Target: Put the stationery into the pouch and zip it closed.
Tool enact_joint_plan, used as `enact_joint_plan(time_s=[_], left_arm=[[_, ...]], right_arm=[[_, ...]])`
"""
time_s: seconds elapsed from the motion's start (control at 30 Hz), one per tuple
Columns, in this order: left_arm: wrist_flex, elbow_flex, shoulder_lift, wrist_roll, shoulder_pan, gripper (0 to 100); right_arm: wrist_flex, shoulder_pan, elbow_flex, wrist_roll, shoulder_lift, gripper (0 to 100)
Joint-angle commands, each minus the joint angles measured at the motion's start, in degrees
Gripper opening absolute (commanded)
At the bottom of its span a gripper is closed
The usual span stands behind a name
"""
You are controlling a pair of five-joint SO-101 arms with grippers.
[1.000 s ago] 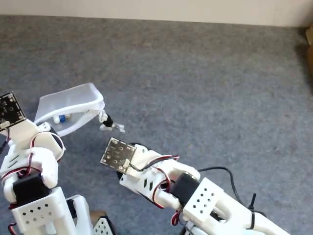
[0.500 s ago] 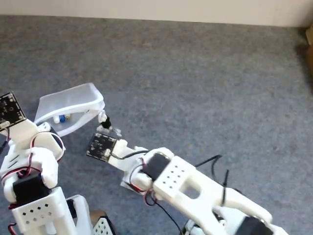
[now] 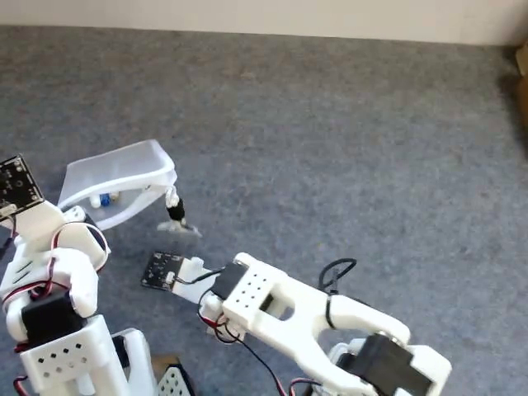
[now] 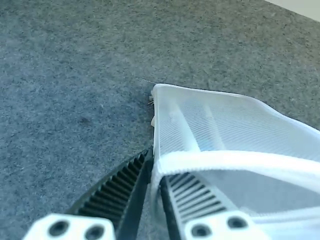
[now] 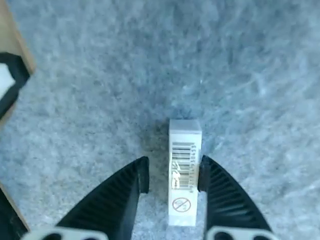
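A translucent white pouch (image 3: pixel 124 183) hangs open at the left, with something blue and white (image 3: pixel 103 200) inside it. My left gripper (image 4: pixel 154 169) is shut on the pouch's rim (image 4: pixel 220 161). A small black and white piece (image 3: pixel 175 216) dangles from the pouch's corner. On the carpet lies a small white stationery box with a barcode (image 5: pixel 184 170), set between the fingers of my right gripper (image 5: pixel 174 162), which stands open around it. One finger (image 5: pixel 206 176) is right against the box. In the high view the right arm (image 3: pixel 272 305) covers the box.
Grey carpet (image 3: pixel 346 140) spreads over the table, free toward the back and right. A wooden edge (image 5: pixel 17 47) with a black part (image 5: pixel 11 82) lies beside the right gripper. The left arm's base (image 3: pixel 62 346) stands at the near left corner.
The right arm has swung left and dipped down toward the carpet near the pouch. The left arm and the pouch have held still; the dangling piece shifted slightly.
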Motion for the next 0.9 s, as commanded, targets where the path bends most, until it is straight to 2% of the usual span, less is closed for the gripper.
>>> enact_joint_plan(time_s=[0.0,0.17,0.33,0.87], left_arm=[[-1.76,-0.57,0.31,0.88,-0.48,1],[-1.76,-0.57,0.31,0.88,-0.48,1],[-1.67,-0.57,0.31,0.88,-0.48,1],[-1.67,-0.57,0.31,0.88,-0.66,1]], right_arm=[[0.75,-0.66,-2.68,-0.09,1.71,15.2],[0.75,-0.66,-2.68,3.52,4.09,14.6],[0.75,-0.75,-2.68,3.78,4.35,0.0],[1.19,0.92,-7.69,3.78,3.91,0.4]])
